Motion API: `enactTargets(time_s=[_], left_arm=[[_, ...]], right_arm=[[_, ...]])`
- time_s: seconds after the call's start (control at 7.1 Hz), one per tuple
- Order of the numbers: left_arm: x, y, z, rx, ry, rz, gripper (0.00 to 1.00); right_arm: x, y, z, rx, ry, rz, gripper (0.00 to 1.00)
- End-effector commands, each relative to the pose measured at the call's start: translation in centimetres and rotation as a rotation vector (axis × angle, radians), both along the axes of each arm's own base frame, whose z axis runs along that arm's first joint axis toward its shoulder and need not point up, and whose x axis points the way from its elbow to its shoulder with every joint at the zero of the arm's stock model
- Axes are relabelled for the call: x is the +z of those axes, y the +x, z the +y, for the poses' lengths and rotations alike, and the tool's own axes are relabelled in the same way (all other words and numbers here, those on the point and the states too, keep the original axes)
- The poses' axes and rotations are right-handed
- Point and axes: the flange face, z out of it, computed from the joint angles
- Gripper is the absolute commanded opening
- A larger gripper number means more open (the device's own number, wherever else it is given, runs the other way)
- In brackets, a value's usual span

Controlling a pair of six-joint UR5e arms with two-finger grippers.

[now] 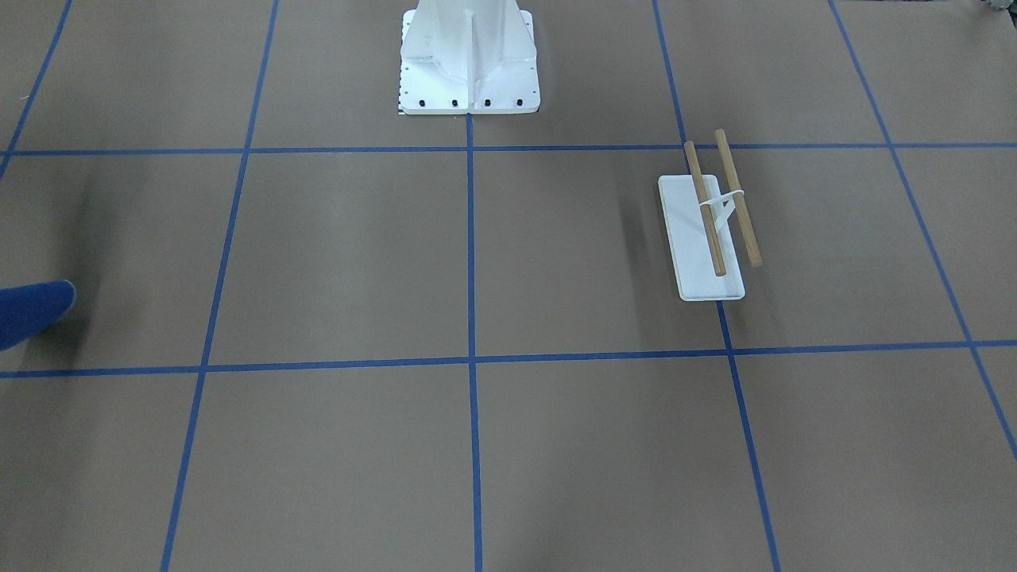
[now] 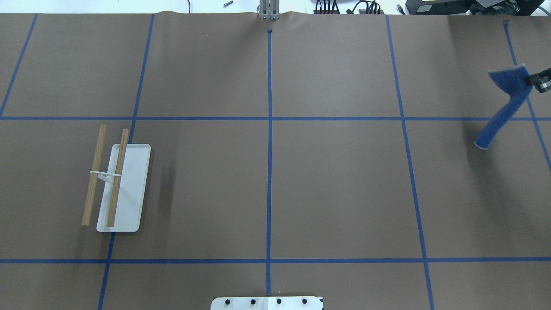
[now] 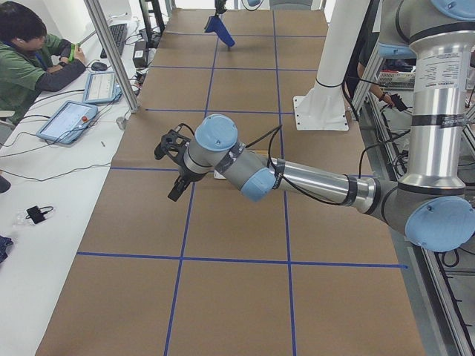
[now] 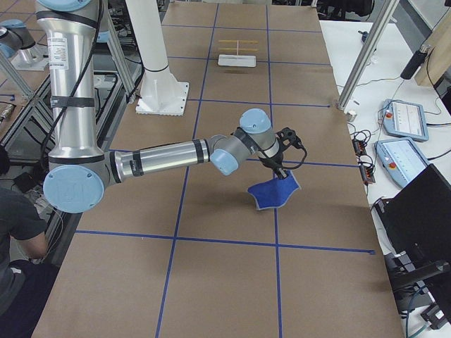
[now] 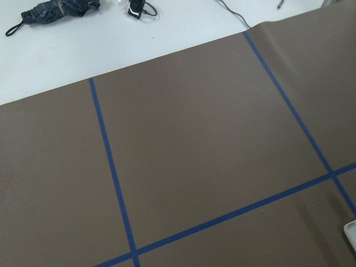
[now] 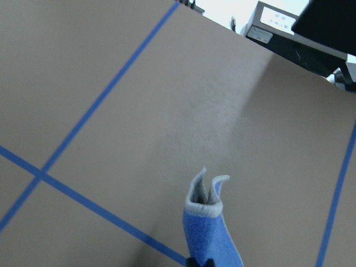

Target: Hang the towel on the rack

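The towel (image 2: 503, 103) is royal blue with a light grey border and hangs folded from my right gripper (image 2: 530, 80), which is shut on its top corner at the table's far right. It also shows in the exterior right view (image 4: 275, 193), the right wrist view (image 6: 208, 233) and at the front-facing view's left edge (image 1: 32, 310). The rack (image 2: 118, 185), with a white base and two wooden dowels, stands on the table's left side, far from the towel. My left gripper (image 3: 174, 167) hovers near the rack; I cannot tell if it is open.
The large white bolted pedestal (image 1: 469, 59) stands at the robot's side of the table. Blue tape lines cross the brown table cover (image 2: 335, 185). A person (image 3: 30, 59) sits at a side desk with tablets and cables.
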Motion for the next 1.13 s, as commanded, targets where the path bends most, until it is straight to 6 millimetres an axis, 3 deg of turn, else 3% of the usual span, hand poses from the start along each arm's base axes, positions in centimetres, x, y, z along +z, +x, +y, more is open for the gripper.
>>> enactTargets(time_s=[0.0,0.28,0.56,0.85,0.99], left_arm=[[-6.0,6.0,-2.6,0.006,-0.048,0.137,0.99],[-9.5,13.0,-3.4,-0.013,-0.308,0.295,0.99],[-13.4,17.6,-3.5,-0.06,-0.54,0.452,0.99],[-17.9,24.1,-3.0,-0.036,-0.725,0.538,0.99],[-19.0,26.6,-2.3,-0.012,-0.768,0.545,0.99]], right_arm=[[-9.2,-6.2,-1.4,-0.066,0.122,-0.088,0.0],[-15.6,-13.3,-0.7,-0.151,0.252,-0.11,0.0],[-20.8,-23.2,4.6,-0.142,0.406,-0.071,0.0],[-26.4,-29.3,7.7,-0.129,0.487,-0.064,0.0],[-29.9,-32.8,10.1,-0.092,0.518,-0.016,0.0]])
